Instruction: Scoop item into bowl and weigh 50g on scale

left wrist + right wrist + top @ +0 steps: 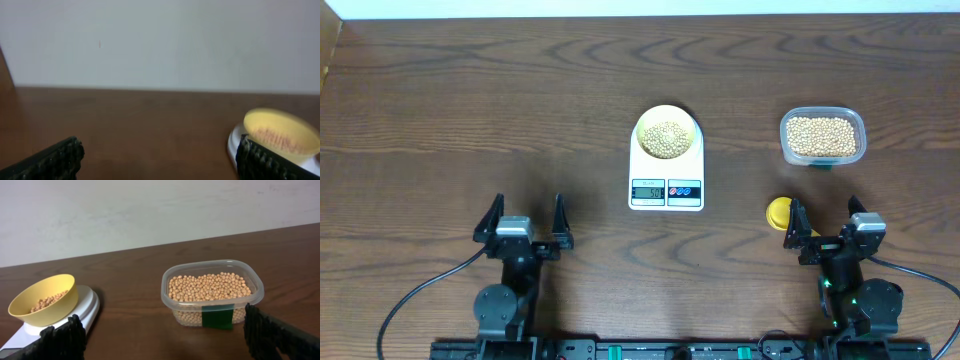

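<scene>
My left end effector (525, 222) and right end effector (825, 218) gape wide, empty; the yellow bowl (642, 135) of soybeans (666, 139) sits on the white scale (665, 172).

Even, bright light; left wrist view blurred (bowl (280, 127) especially), overhead sharp.

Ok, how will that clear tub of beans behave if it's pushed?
The clear tub looks thin-walled, so it probably flexes if squeezed. Nearly full of beans, it likely slides rather than tips; a jolt may spill some.
</scene>
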Controlling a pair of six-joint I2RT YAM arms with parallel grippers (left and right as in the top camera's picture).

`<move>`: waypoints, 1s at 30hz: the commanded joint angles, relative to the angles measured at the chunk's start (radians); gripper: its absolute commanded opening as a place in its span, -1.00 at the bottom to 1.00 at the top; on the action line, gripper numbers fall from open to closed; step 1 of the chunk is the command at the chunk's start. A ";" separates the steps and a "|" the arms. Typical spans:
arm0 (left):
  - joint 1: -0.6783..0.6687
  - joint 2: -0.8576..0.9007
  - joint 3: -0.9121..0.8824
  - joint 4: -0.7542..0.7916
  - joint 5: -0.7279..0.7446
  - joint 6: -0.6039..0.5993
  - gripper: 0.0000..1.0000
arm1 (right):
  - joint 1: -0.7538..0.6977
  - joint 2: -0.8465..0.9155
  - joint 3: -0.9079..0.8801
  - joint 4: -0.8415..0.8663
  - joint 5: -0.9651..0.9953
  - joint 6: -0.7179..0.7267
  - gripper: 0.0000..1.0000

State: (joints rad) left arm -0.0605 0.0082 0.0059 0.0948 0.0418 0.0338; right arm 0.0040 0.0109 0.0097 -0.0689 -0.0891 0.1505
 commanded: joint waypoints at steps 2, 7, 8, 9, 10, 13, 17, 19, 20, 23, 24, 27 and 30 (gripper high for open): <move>0.004 -0.008 -0.002 -0.132 -0.011 0.025 0.99 | 0.011 -0.006 -0.004 -0.001 0.009 -0.010 0.98; 0.004 -0.008 -0.002 -0.166 -0.010 0.021 0.99 | 0.011 -0.006 -0.004 -0.001 0.009 -0.010 0.99; 0.004 -0.008 -0.002 -0.168 -0.015 0.021 0.99 | 0.011 -0.006 -0.004 -0.001 0.009 -0.010 0.98; 0.004 -0.008 -0.002 -0.169 -0.018 0.021 0.99 | 0.011 -0.006 -0.004 -0.001 0.008 -0.010 0.99; 0.004 -0.008 -0.002 -0.169 -0.021 0.021 0.99 | 0.011 -0.006 -0.004 -0.001 0.008 -0.010 0.99; 0.004 -0.008 -0.002 -0.169 -0.021 0.013 0.99 | 0.011 -0.006 -0.004 -0.001 0.009 -0.010 0.98; 0.004 -0.008 -0.002 -0.169 -0.020 0.010 0.99 | 0.011 -0.006 -0.004 -0.001 0.009 -0.010 0.98; 0.004 -0.008 -0.002 -0.170 -0.020 0.014 0.99 | 0.011 -0.006 -0.004 -0.001 0.009 -0.010 0.99; 0.005 -0.008 -0.002 -0.170 -0.021 0.014 0.99 | 0.011 -0.006 -0.004 -0.001 0.009 -0.010 0.99; 0.005 -0.008 -0.002 -0.169 -0.031 0.014 0.99 | 0.011 -0.006 -0.004 -0.001 0.009 -0.010 0.98; 0.005 -0.008 -0.002 -0.169 -0.031 0.014 0.99 | 0.011 -0.006 -0.004 -0.001 0.009 -0.010 0.99; 0.005 -0.008 -0.002 -0.169 -0.027 0.013 0.99 | 0.011 -0.006 -0.004 -0.001 0.009 -0.010 0.99; 0.005 -0.008 -0.002 -0.169 -0.027 0.014 0.99 | 0.011 -0.006 -0.004 -0.001 0.009 -0.010 0.99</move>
State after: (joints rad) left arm -0.0605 0.0101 0.0124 -0.0223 0.0460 0.0452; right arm 0.0040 0.0109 0.0097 -0.0681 -0.0887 0.1505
